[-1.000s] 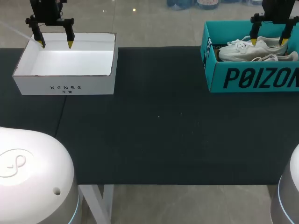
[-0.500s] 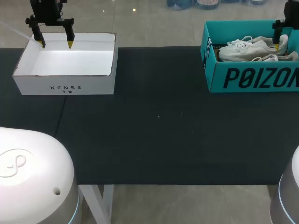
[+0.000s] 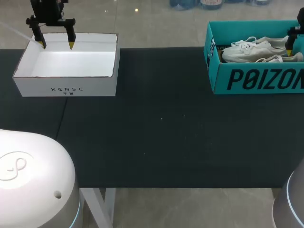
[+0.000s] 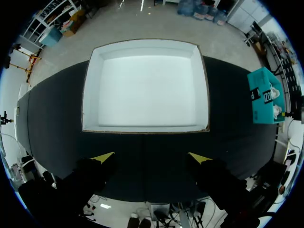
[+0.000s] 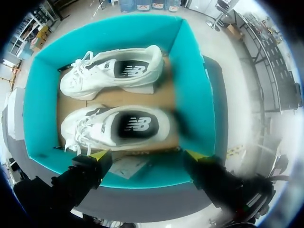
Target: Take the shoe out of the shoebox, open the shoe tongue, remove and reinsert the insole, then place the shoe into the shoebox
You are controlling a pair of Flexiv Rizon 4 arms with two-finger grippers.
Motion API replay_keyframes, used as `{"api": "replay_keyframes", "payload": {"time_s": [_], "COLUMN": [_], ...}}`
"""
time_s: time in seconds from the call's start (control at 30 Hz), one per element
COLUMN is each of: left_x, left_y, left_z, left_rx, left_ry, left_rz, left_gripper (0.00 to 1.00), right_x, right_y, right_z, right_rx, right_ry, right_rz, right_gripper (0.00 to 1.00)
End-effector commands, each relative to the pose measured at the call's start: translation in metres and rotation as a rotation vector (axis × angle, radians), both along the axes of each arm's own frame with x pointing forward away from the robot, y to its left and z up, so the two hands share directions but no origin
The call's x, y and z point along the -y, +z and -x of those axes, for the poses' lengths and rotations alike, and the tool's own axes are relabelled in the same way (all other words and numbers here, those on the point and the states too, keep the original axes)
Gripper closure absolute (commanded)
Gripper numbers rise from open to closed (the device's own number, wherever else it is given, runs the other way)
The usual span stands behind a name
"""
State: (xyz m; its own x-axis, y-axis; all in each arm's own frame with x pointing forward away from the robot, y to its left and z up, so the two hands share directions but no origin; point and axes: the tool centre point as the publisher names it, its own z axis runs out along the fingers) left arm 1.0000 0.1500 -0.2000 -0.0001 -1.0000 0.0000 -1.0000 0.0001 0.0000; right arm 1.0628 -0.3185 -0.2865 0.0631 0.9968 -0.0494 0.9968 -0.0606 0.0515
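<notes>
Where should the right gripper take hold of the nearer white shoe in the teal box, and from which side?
Probably across the collar of the nearer shoe, one finger of the right gripper on each side, coming straight down. Its opening faces up, and the shoebox walls close off every sideways approach.

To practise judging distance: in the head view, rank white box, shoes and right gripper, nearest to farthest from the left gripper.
1. White box: under the left gripper.
2. Shoes: far right, in the shoebox.
3. Right gripper: farther right, at the view's edge.
</notes>
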Motion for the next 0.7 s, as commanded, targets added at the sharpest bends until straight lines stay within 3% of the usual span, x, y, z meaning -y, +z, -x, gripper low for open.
{"api": "replay_keyframes", "payload": {"time_s": [0.03, 0.7], "left_x": [0.0, 0.0], "left_y": [0.0, 0.0], "left_z": [0.0, 0.0], "left_rx": [0.0, 0.0], "left_ry": [0.0, 0.0], "left_rz": [0.0, 0.0], "left_gripper": [0.0, 0.0], "right_x": [0.004, 0.02], "right_y": [-0.009, -0.054], "right_z": [-0.001, -0.035], "right_rx": [0.015, 0.023], "right_ry": [0.007, 0.038], "right_rz": [-0.012, 0.008], "right_gripper": [0.0, 0.0]}}
